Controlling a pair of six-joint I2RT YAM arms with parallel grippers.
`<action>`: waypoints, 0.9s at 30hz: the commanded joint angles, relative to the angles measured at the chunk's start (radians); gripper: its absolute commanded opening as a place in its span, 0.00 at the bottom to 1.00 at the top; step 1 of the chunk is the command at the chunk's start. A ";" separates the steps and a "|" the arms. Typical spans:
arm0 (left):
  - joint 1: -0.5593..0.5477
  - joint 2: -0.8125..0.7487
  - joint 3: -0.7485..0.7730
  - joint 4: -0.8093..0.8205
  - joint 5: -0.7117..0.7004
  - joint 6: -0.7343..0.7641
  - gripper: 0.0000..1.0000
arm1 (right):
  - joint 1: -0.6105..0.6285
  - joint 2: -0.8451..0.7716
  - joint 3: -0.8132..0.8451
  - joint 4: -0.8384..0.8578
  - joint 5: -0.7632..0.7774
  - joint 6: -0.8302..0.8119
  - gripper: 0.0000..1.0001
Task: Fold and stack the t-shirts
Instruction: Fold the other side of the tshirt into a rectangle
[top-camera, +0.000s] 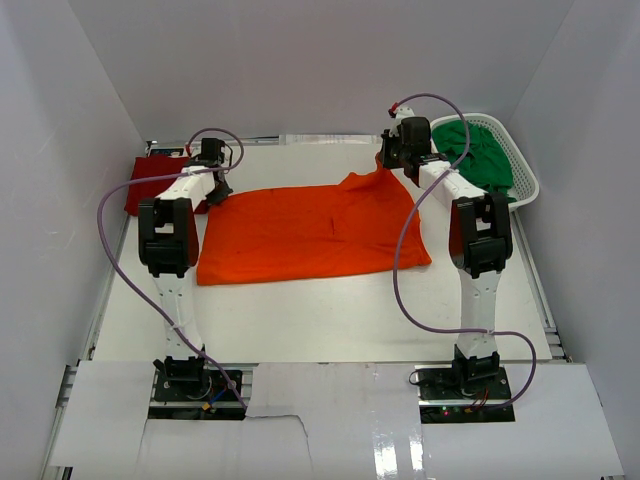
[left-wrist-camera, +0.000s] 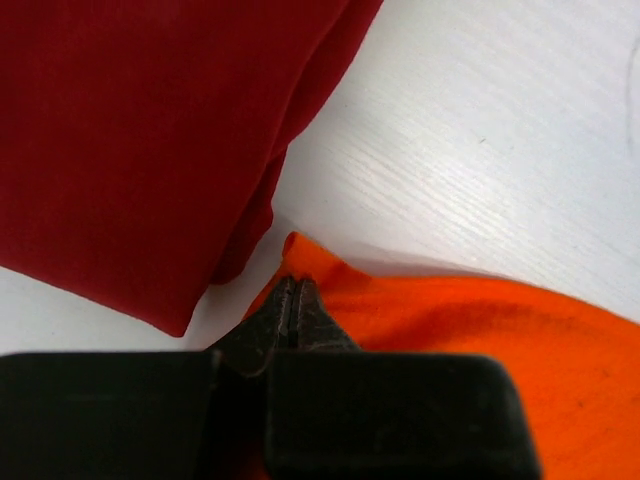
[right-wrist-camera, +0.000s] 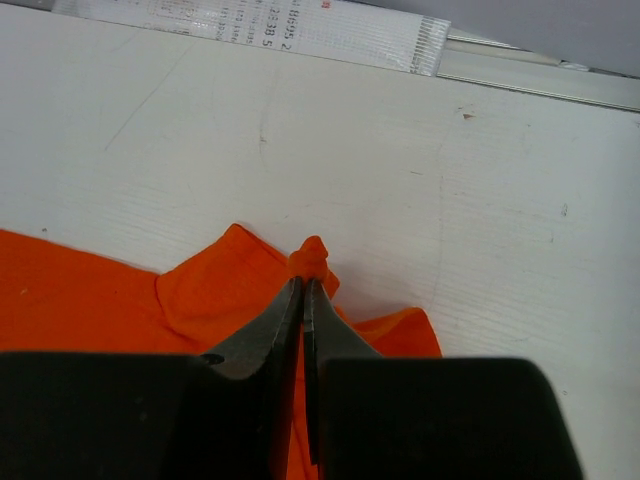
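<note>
Corners of the orange shirt (top-camera: 310, 235) are pinched in left tool (left-wrist-camera: 295, 292) and right tool (right-wrist-camera: 303, 287); both should be lifted evenly, cloth hanging below.

A spread t-shirt (top-camera: 310, 235) is laid across the middle of the table (top-camera: 330, 310). A folded t-shirt (top-camera: 150, 182) is set at the far left, just beside the spread one's far left corner (a narrow strip of table is seen between them in the left wrist view, so they are apart). At the far right a basket (top-camera: 522, 180) is placed, and a third t-shirt (top-camera: 480, 160) is bundled in it. The spread t-shirt's far left corner is pinched in the left gripper (top-camera: 217, 192), and its far right corner in the right gripper (top-camera: 388, 160), near the basket.
</note>
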 joint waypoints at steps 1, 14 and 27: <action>-0.004 -0.020 0.062 -0.010 -0.023 0.007 0.00 | -0.007 -0.053 0.013 0.040 -0.018 -0.004 0.08; -0.002 0.066 0.143 -0.039 0.002 0.006 0.52 | -0.003 -0.031 0.022 0.027 -0.022 -0.013 0.08; 0.001 0.112 0.212 -0.045 -0.025 -0.010 0.54 | -0.005 -0.027 0.017 0.029 -0.033 -0.013 0.08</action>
